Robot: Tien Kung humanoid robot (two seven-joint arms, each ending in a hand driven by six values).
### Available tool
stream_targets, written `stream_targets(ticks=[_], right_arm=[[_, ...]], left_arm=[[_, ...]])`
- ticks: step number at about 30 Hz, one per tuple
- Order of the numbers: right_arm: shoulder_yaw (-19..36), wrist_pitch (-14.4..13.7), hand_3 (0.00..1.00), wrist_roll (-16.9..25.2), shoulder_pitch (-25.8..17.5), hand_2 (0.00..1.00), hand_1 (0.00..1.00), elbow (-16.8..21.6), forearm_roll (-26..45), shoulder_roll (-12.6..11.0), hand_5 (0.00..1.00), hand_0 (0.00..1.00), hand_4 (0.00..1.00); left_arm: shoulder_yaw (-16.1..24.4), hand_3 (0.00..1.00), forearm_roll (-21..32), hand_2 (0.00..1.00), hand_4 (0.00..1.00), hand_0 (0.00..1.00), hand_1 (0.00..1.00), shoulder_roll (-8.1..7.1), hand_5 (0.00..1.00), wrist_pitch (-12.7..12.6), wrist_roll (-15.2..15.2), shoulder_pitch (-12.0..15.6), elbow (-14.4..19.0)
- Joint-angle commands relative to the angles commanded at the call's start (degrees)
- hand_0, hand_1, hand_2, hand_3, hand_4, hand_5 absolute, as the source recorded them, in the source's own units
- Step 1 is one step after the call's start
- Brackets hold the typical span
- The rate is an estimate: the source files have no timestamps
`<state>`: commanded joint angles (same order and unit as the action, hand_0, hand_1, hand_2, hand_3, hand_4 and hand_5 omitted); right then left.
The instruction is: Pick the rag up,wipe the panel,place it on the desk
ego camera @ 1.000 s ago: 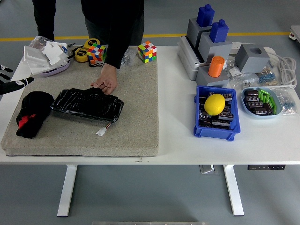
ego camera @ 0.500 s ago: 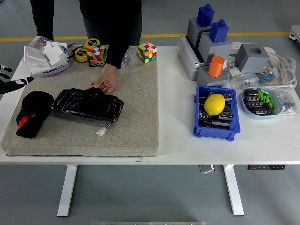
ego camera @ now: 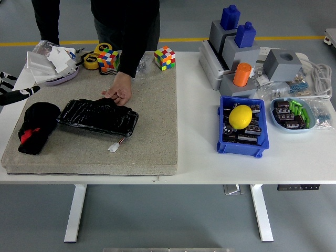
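Observation:
A black rag (ego camera: 35,126) with a red patch lies bunched at the left end of the beige mat (ego camera: 152,126). A glossy black panel (ego camera: 98,116) lies on the mat just right of it, with a small white plug (ego camera: 113,148) on a wire at its near edge. A person's hand (ego camera: 119,90) rests on the panel's far edge. My left hand (ego camera: 16,90) shows at the far left edge, fingers spread and empty, above and left of the rag. My right hand is out of view.
Rubik's cubes (ego camera: 164,57) and tape rolls (ego camera: 92,60) lie at the mat's far edge, and a lilac tray (ego camera: 52,79) with white packets at far left. A blue bin (ego camera: 241,126) with a lemon, grey blocks (ego camera: 236,47) and a parts dish (ego camera: 292,114) stand on the right.
My left hand has crept slightly to the right. The person's hand stays on the panel; nothing else moved.

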<state>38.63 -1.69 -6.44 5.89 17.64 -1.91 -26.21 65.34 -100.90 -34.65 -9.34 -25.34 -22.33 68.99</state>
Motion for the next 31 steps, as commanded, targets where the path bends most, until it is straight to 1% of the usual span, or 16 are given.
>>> stream_targets(ticks=[6,31], right_arm=[[0.15,0.02,0.610,0.08,0.02,0.682,0.661,0.01,0.05,0.02,0.552,0.731,0.998],[1.28,0.08,0.610,0.37,-0.80,0.681,0.661,0.00,0.08,0.59,0.553,0.731,0.998]], left_arm=[[0.04,0.780,0.10,0.695,0.998,0.427,0.633,-0.03,0.742,0.11,-0.10,-0.03,-0.04],[0.34,0.783,0.30,0.695,0.998,0.426,0.633,0.62,0.741,0.05,0.04,0.59,-0.40]])
